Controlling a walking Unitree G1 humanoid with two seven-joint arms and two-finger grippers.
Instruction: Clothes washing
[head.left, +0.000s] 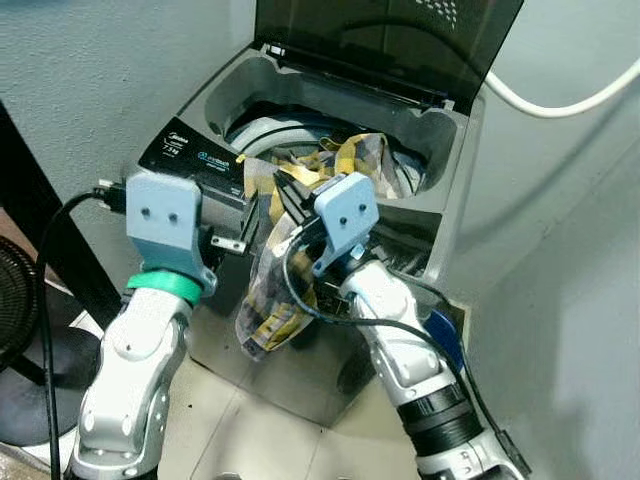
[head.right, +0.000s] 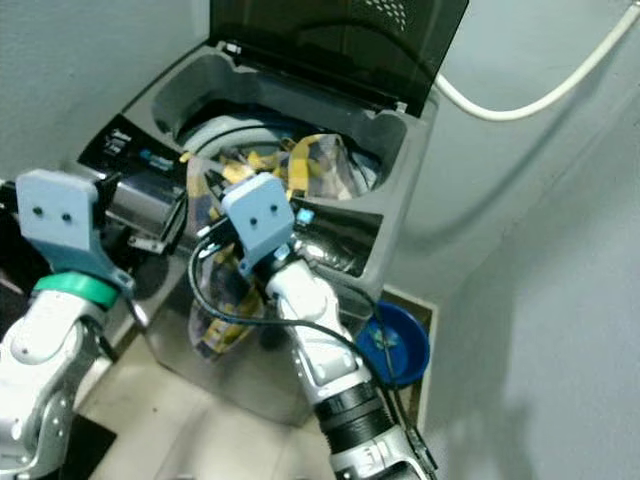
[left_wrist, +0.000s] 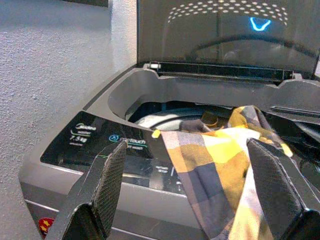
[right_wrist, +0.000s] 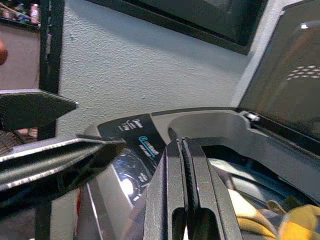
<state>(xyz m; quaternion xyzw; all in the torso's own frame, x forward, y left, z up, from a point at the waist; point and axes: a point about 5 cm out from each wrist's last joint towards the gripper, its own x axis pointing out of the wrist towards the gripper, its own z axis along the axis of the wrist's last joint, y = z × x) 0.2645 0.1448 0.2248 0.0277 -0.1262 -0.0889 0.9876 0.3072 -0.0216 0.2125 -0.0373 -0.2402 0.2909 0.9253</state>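
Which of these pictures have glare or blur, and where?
Left wrist view: sharp, with a blue glint on the dark lid. Right wrist view: the near fingers are blurred, and light glares off the control panel. Eye views: slightly soft, evenly lit.

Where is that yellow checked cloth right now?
The yellow checked cloth hangs half out of the open washing machine, draped over its front edge between the left gripper and right gripper.

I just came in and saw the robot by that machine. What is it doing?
It is loading laundry. The washer has its lid up. The right gripper is shut on a yellow checked cloth at the washer's front edge. Part of the cloth lies in the drum and part hangs down the front. The left gripper is open beside it, holding nothing.
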